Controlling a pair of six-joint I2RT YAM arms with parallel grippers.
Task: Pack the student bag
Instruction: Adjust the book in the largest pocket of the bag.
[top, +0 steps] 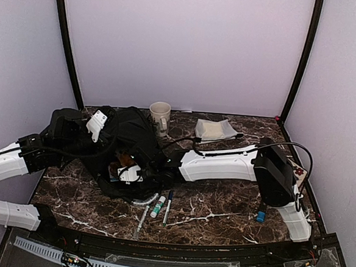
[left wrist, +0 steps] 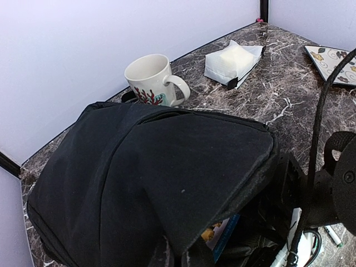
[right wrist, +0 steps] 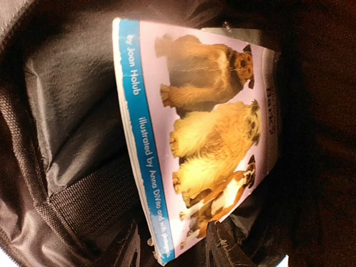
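Inside, student bag (top: 132,136) around right pincer (right wrist: 177,255)

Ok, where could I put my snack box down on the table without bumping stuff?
The table is bare at the front, between the pens and the small blue thing. Another patch sits front left of the student bag. The back, by the mug and pouch, is crowded.
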